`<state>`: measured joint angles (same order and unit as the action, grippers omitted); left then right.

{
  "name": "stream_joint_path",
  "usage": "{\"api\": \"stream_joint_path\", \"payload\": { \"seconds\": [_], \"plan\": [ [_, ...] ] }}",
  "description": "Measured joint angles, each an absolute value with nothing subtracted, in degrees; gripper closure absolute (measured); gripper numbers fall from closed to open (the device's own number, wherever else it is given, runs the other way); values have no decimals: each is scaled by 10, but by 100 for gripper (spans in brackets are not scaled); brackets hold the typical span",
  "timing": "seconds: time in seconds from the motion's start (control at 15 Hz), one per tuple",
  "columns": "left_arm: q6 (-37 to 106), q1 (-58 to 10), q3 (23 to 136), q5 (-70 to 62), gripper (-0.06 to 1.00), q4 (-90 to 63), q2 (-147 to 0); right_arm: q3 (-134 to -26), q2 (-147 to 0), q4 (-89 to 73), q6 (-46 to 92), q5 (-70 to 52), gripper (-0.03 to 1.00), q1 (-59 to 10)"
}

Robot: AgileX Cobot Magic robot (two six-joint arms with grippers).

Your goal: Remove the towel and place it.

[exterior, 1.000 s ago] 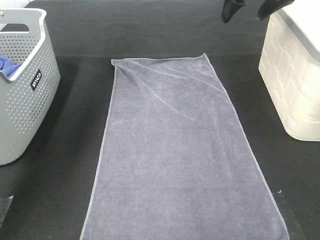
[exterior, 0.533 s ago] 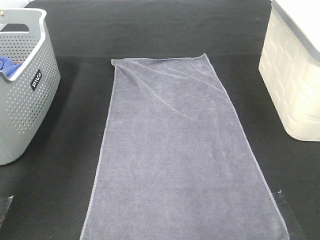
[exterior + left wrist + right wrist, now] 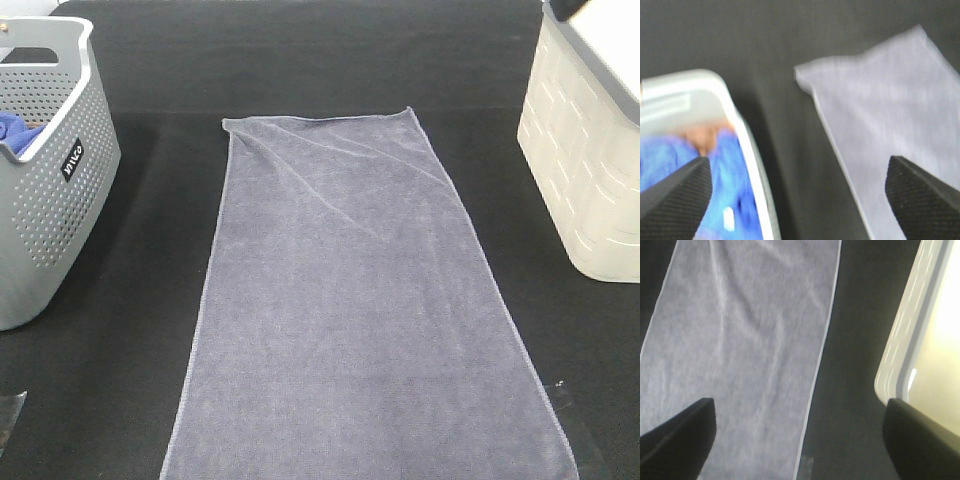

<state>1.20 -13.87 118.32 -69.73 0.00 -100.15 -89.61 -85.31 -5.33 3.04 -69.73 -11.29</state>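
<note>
The grey-lavender towel lies flat on the black tabletop, hems stitched, faint creases toward 11 o'clock. Both jaws stand spread, empty.

One camera up high, two riding the wrists, all looking down at the same black worktop

The high one looks down steeply from the near side, taking in the towel, the grey basket on the left and the cream bin on the right. The left wrist cam hangs above the basket rim, a bit blurry, catching a towel corner. The right wrist cam faces down over the towel and the bin edge.
</note>
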Motion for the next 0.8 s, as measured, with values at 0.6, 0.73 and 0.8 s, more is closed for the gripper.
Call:
{"api": "stream_joint_path", "payload": {
  "seconds": [0.6, 0.73, 0.8],
  "plan": [
    [-7, -139, 520, -697, 6, 31, -462, -573, -630, -57, 29, -696, 12, -113],
    [-7, -139, 422, -681, 6, 31, -347, -472, -565, -57, 29, -696, 12, -113],
    [-5, -139, 384, -670, 6, 31, -296, -422, -525, -57, 29, -697, 12, -113]
  ]
}}
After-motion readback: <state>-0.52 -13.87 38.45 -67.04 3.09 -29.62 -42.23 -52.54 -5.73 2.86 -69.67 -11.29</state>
